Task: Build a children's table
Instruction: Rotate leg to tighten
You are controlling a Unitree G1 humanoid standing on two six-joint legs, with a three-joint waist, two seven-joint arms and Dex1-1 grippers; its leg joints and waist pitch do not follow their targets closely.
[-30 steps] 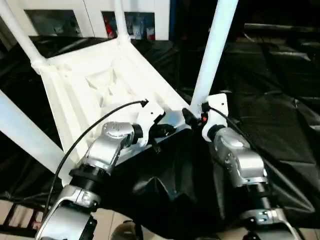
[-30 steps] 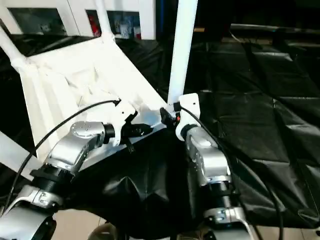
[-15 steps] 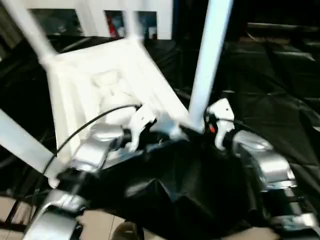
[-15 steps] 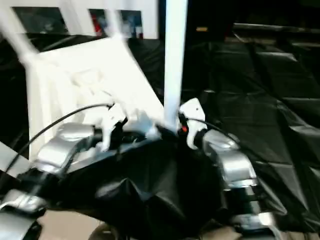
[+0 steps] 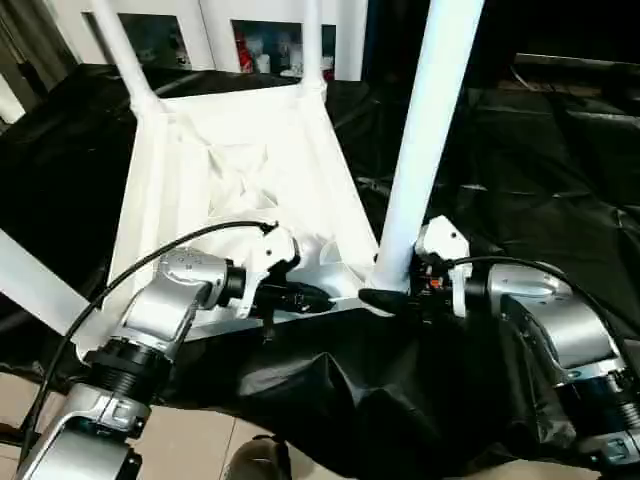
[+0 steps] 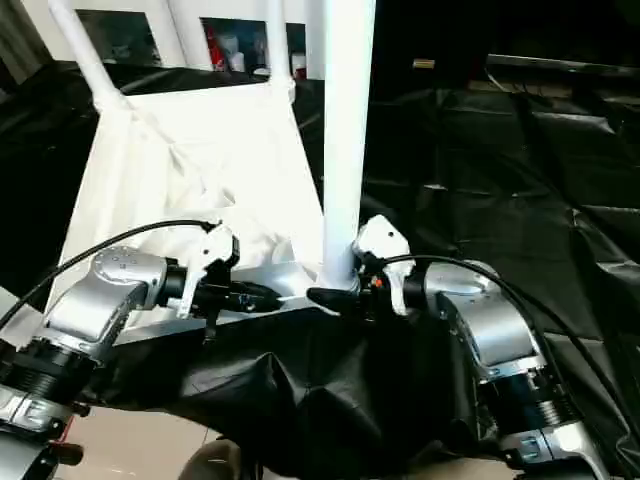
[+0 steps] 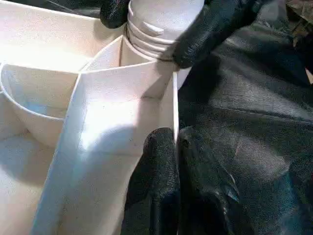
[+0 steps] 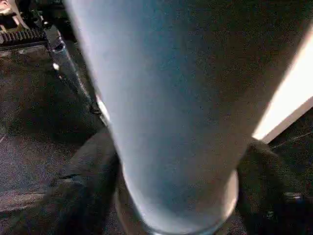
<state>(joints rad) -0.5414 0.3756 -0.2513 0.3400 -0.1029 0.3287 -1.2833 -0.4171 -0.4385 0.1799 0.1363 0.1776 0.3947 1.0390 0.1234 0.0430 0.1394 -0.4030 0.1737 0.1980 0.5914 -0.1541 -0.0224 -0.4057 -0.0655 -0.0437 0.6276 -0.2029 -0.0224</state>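
Note:
The children's table lies upside down on the black cloth, its white ribbed tabletop (image 5: pixel 240 170) facing up. A tall white leg (image 5: pixel 425 150) stands in the near right corner socket. My right gripper (image 5: pixel 385 297) reaches in from the right, and its black fingers (image 7: pixel 215 24) clasp the threaded base of that leg (image 8: pixel 171 98). My left gripper (image 5: pixel 310 297) is shut on the tabletop's near rim, pinching the thin wall (image 7: pixel 168 112) just left of that socket.
Further white legs rise at the far left corner (image 5: pixel 120 50), the far right corner (image 5: pixel 310 40) and the near left (image 5: pixel 30 285). Black cloth (image 5: pixel 540 150) drapes the work table and hangs over its near edge (image 5: pixel 330 400). White cabinets stand behind.
The camera has shifted and the table sits differently in the picture. My right arm has swung round to the right, still at the leg's base. The left gripper keeps its pinch on the rim.

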